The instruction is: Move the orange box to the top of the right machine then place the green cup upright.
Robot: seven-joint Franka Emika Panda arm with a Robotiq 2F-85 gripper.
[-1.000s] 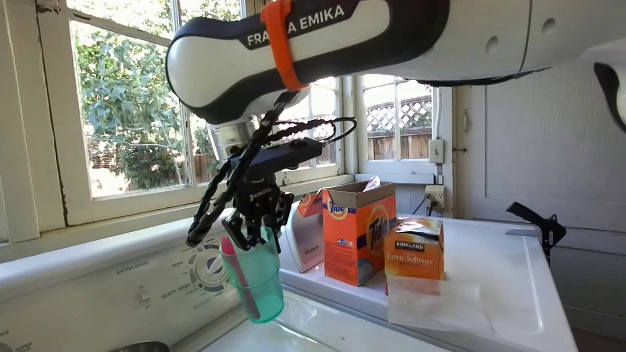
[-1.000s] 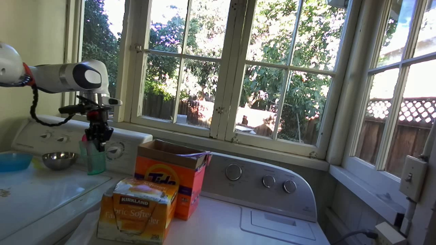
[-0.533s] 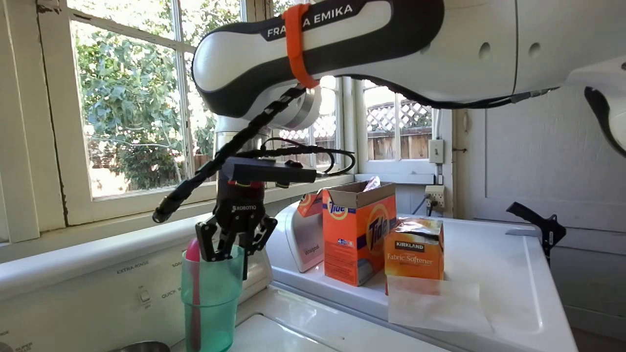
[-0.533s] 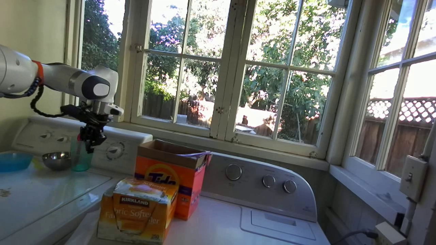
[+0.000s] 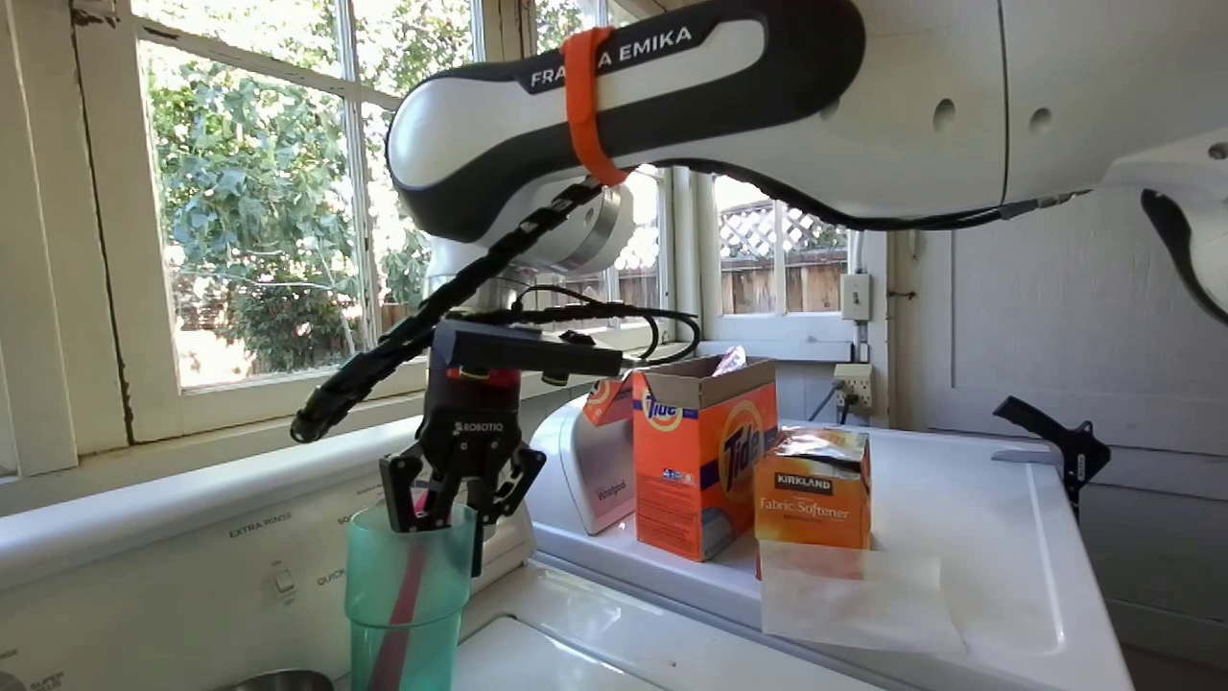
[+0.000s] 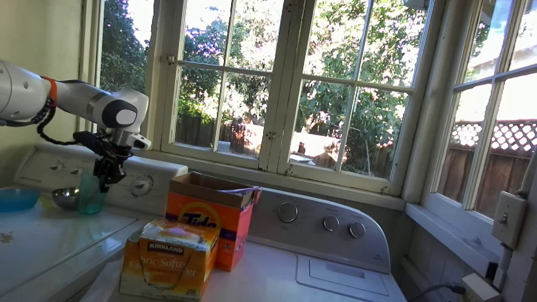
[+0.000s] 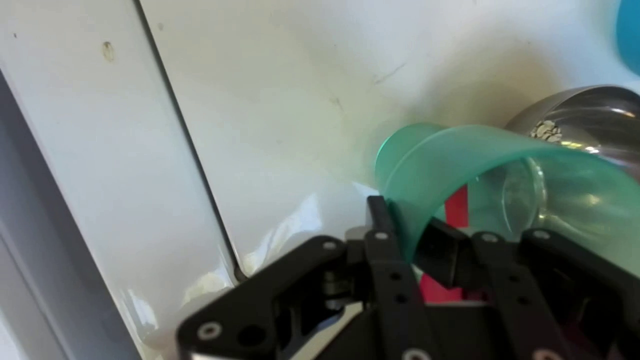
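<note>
The orange box stands upright on the right machine; both also show in an exterior view, the box in front of the knob panel. The green cup is near upright at the left machine's back panel, and it also shows over that machine's top. My gripper points down and pinches the cup's rim wall. In the wrist view the jaws have one finger outside and one inside the cup. I cannot tell whether the base touches the surface.
A long pink utensil leans inside the cup. A metal bowl is beside the cup, with a blue bowl farther left. The fabric softener box stands beside the orange box, with a white sheet by it.
The gripper has carried the cup toward the metal bowl and down. The cup has gone from tilted to near upright. The pink utensil has shifted its lean. The orange box has not moved.
</note>
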